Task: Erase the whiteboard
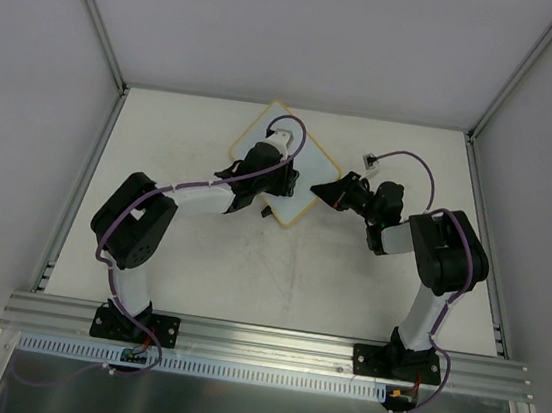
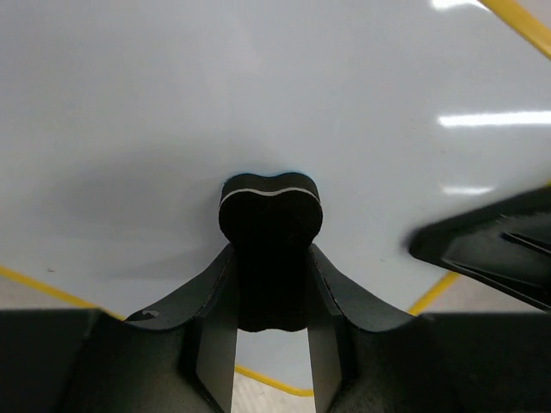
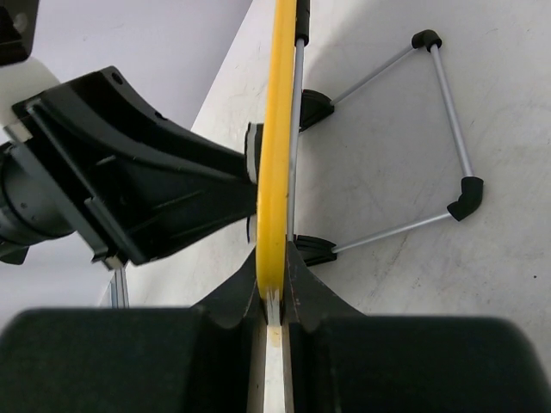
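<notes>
The whiteboard, white with a thin yellow rim, lies turned like a diamond at the back middle of the table. My left gripper is over it, shut on a black eraser that presses against the white board face. My right gripper is at the board's right edge. In the right wrist view its jaws are shut on the yellow rim, seen edge-on. No marks show on the board face in view.
A wire stand with black feet hangs on the back of the board. The other gripper is close on the board's far side. A small black piece shows at the board's lower left edge. Metal frame rails border the table.
</notes>
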`<action>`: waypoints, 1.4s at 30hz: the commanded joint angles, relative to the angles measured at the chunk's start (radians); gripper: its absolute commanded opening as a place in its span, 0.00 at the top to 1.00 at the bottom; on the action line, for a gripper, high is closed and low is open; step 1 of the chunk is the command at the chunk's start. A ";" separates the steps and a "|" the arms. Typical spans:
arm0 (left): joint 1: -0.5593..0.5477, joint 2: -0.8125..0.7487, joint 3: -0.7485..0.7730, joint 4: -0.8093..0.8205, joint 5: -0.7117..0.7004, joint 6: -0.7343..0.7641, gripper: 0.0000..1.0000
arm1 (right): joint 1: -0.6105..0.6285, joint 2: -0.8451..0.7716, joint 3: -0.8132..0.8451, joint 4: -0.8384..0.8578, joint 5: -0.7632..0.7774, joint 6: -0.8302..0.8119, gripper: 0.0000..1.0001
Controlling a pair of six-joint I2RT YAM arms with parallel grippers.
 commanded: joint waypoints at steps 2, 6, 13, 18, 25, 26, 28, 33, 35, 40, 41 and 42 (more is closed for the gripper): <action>-0.095 0.005 -0.038 0.053 0.285 -0.073 1.00 | 0.040 -0.020 0.037 0.303 -0.112 0.033 1.00; -0.096 -0.002 -0.046 0.061 0.298 -0.054 1.00 | 0.040 -0.021 0.037 0.305 -0.114 0.033 1.00; -0.038 0.034 -0.049 0.052 0.270 -0.046 1.00 | 0.040 -0.027 0.032 0.303 -0.112 0.033 1.00; 0.046 0.033 -0.071 0.058 0.272 -0.014 1.00 | 0.040 -0.031 0.031 0.303 -0.112 0.033 1.00; 0.169 0.033 -0.109 0.050 0.260 0.022 1.00 | 0.040 -0.029 0.031 0.305 -0.114 0.033 1.00; 0.186 0.036 -0.110 0.050 0.258 0.026 1.00 | 0.040 -0.029 0.029 0.305 -0.112 0.033 1.00; 0.195 0.036 -0.114 0.049 0.238 0.042 1.00 | 0.040 -0.029 0.031 0.303 -0.114 0.033 1.00; 0.226 0.040 -0.111 0.026 0.123 0.073 1.00 | 0.040 -0.029 0.029 0.305 -0.112 0.033 1.00; 0.243 0.048 -0.092 0.001 0.135 0.056 1.00 | 0.040 -0.029 0.029 0.305 -0.114 0.033 1.00; 0.277 0.041 -0.060 -0.036 0.095 0.016 1.00 | 0.040 -0.027 0.029 0.305 -0.115 0.033 1.00; 0.283 0.047 -0.051 -0.053 0.092 0.016 1.00 | 0.039 -0.029 0.028 0.305 -0.117 0.033 1.00; 0.287 0.048 -0.042 -0.065 0.083 0.016 1.00 | 0.039 -0.027 0.028 0.303 -0.117 0.033 1.00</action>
